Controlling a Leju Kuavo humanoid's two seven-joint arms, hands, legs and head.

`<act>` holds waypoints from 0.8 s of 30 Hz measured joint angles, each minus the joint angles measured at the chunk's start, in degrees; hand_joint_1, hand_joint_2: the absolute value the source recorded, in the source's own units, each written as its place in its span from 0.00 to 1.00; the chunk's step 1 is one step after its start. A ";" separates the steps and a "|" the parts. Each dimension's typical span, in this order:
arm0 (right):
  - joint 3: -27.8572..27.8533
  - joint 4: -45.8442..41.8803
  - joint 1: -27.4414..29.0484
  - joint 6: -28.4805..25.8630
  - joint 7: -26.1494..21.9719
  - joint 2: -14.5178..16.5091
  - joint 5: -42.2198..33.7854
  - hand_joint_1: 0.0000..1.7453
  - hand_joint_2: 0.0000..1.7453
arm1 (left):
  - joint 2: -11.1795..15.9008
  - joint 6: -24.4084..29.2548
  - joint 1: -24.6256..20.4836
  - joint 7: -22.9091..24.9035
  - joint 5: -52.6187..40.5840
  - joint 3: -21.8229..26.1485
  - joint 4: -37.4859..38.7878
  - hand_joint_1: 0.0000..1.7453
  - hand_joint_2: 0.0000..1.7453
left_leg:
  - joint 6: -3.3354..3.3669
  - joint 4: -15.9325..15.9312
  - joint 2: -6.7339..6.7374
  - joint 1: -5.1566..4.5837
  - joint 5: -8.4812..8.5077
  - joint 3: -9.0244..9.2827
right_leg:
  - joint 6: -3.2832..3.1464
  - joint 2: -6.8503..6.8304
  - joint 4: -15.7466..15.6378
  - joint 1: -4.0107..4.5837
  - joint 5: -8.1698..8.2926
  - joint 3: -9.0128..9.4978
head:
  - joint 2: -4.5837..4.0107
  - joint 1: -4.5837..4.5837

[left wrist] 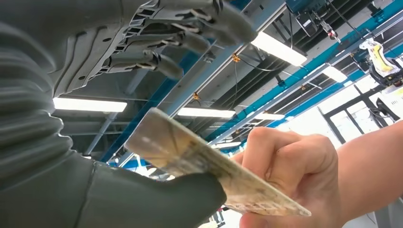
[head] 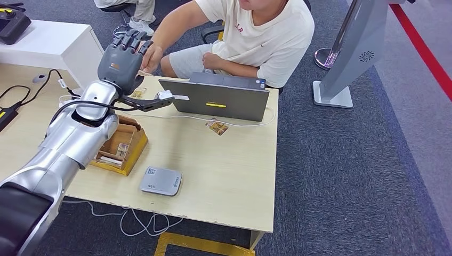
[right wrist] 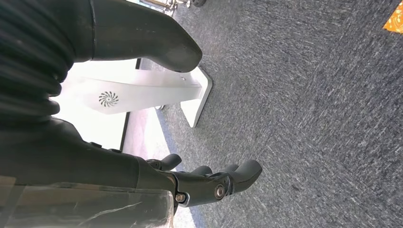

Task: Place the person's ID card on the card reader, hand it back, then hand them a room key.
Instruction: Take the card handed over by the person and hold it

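**Entry: card at the handover point, left hand and person's hand**

Head view. Nearest the camera was the silver left arm, reaching over the table [head: 234, 176] to the left hand [head: 123, 60], raised with fingers upright and apart. The person's hand [head: 151, 56] was beyond those fingers. A grey card reader [head: 161, 181] lay well short of the fingers, near the table's front edge; a cardboard box [head: 120, 146] sat beneath the forearm, a laptop [head: 221, 97] beside it.

Left wrist view. The card [left wrist: 190, 159] rested on the thumb, upper fingers spread above and clear of it; the person's hand [left wrist: 285, 171] pinched its far end. Whether the robot gripped it, I could not tell. Card: thin, flat, pale, faint print, tilted. Judgement: the thumb should stay steady, with no tugging, until one party alone holds it.

Right wrist view. The right hand [right wrist: 157, 142] hung over carpet, fingers loosely curled, holding nothing.
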 joint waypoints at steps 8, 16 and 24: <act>0.10 0.00 0.00 0.00 -0.05 0.00 0.00 0.00 1.00 | 0.04 -0.14 -0.34 -0.12 -0.01 0.00 0.00 1.00 1.00 | 0.00 0.00 0.00 0.00 0.00 0.00 | 0.00 0.00 0.00 0.00 0.00 0.01 | 0.00 0.00; 0.16 0.00 0.01 0.00 -0.03 0.00 -0.01 0.00 1.00 | 0.03 -0.14 -0.42 -0.11 0.05 0.00 0.00 1.00 1.00 | 0.00 0.00 -0.01 0.00 0.00 0.00 | 0.00 -0.01 0.00 0.00 0.00 0.01 | 0.01 0.00; 0.45 0.00 0.01 0.00 -0.03 0.00 -0.01 0.00 1.00 | 0.00 -0.13 -0.56 -0.11 0.05 0.00 0.00 1.00 1.00 | 0.00 0.00 -0.01 0.00 0.00 0.00 | 0.00 0.00 0.00 0.00 0.00 0.01 | 0.01 0.00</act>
